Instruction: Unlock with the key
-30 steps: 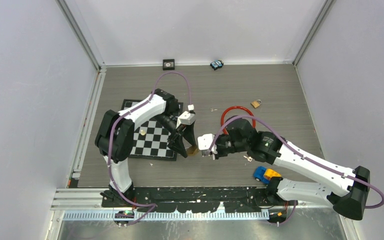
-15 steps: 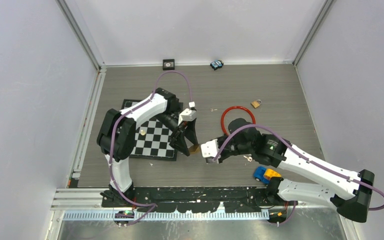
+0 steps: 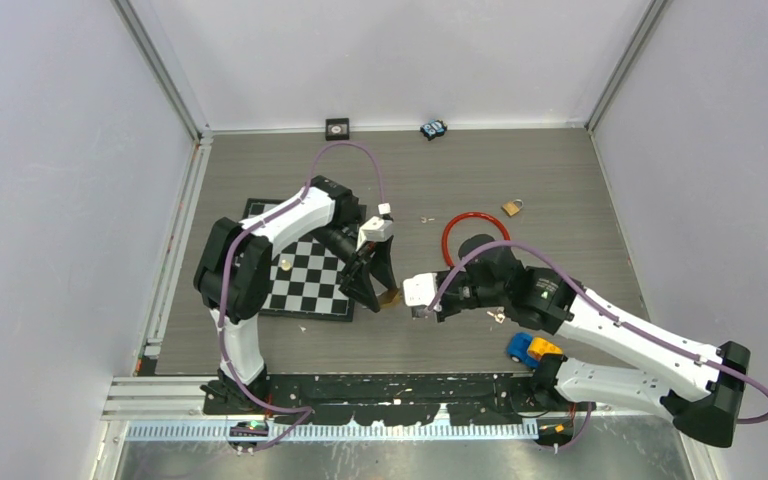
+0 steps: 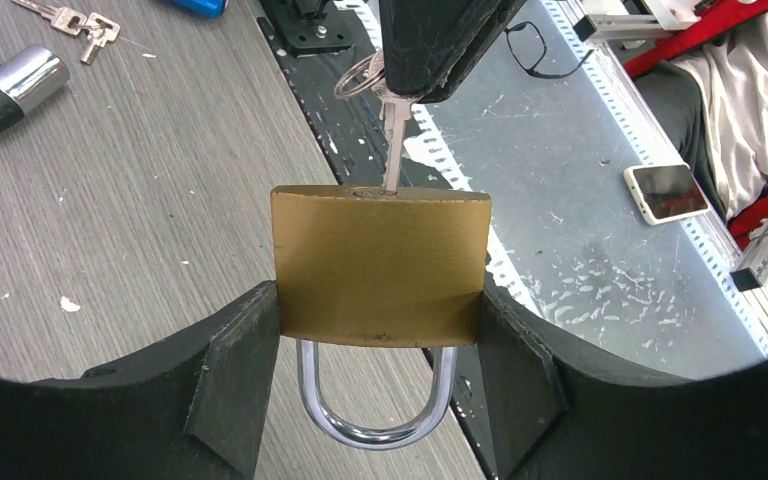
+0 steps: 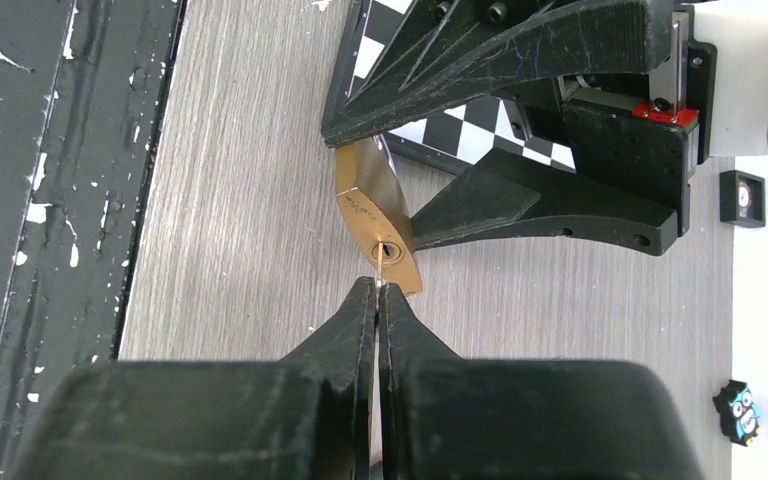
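A brass padlock [image 4: 380,268] with a closed silver shackle [image 4: 375,420] is clamped by its sides in my left gripper [image 4: 380,350], held well above the table by the checkerboard's right edge. A silver key [image 4: 392,135] on a ring sticks blade-first into the keyhole [image 5: 388,251] in the padlock's bottom face. My right gripper [image 5: 378,290] is shut flat on the key's head, facing the left gripper. In the top view the padlock [image 3: 388,296] sits between both grippers.
A checkerboard [image 3: 305,280] lies under the left arm. A red cable lock [image 3: 447,257], a second small padlock [image 3: 511,207], spare keys [image 3: 497,317] and a blue-yellow toy car [image 3: 530,349] lie on the right. The table's near edge [image 5: 70,200] is close.
The right gripper moved only slightly, staying by the padlock with the key. The left gripper shifted slightly right, still holding the padlock.
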